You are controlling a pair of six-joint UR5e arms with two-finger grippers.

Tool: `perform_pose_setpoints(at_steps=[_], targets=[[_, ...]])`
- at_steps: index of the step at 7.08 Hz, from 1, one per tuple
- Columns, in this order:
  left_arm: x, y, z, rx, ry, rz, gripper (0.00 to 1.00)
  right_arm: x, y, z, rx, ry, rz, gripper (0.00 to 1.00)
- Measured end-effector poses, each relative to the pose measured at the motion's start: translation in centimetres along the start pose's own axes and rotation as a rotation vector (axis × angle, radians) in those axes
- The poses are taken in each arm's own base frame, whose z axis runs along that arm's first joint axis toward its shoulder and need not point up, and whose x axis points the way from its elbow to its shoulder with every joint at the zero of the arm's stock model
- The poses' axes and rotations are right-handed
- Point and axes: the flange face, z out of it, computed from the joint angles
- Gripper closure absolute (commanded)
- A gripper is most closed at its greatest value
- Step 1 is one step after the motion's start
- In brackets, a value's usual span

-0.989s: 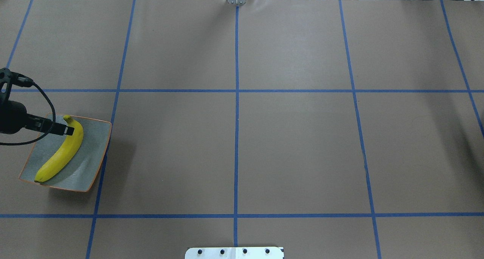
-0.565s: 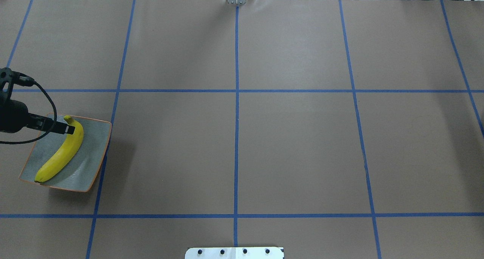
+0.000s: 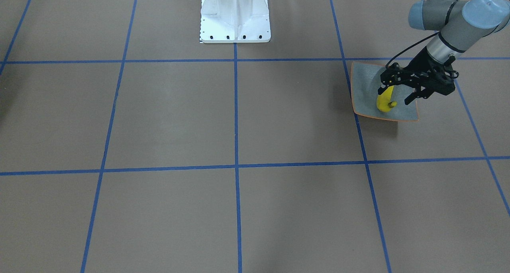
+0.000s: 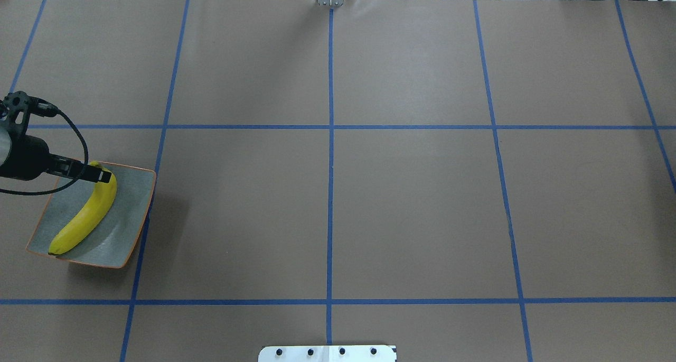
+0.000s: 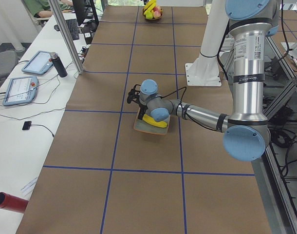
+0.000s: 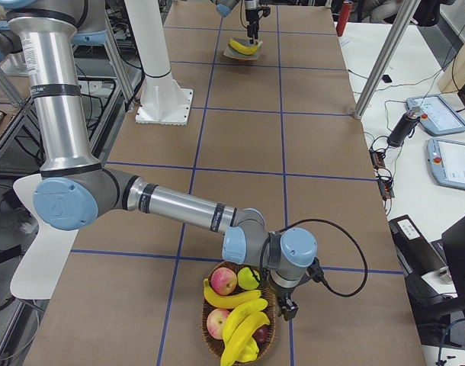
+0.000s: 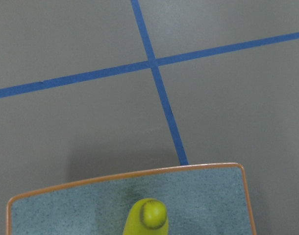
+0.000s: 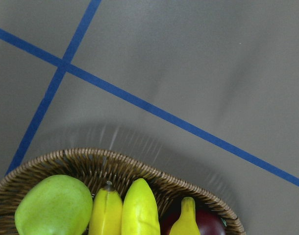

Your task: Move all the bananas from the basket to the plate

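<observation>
Left jaws shifted toward stem, spread, banana [image 4: 86, 217] below on plate [image 4: 129, 203].

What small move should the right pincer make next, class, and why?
Probably lower it onto one of the three bananas in the wicker basket: the right pincer hangs at its rim, and only one banana lies on the plate.

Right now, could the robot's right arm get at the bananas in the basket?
Probably yes: the right gripper hangs at the rim of the basket, and the bananas lie uncovered on top.
</observation>
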Motion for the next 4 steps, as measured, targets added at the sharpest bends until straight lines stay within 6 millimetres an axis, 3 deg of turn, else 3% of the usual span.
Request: perform_pose_setpoints(at_steps=[4], targets=[[-0.2, -0.3, 0.5, -0.002, -0.002, 0.000, 0.00, 2.1, 1.1, 2.9, -0.043, -0.060, 0.000, 0.09]])
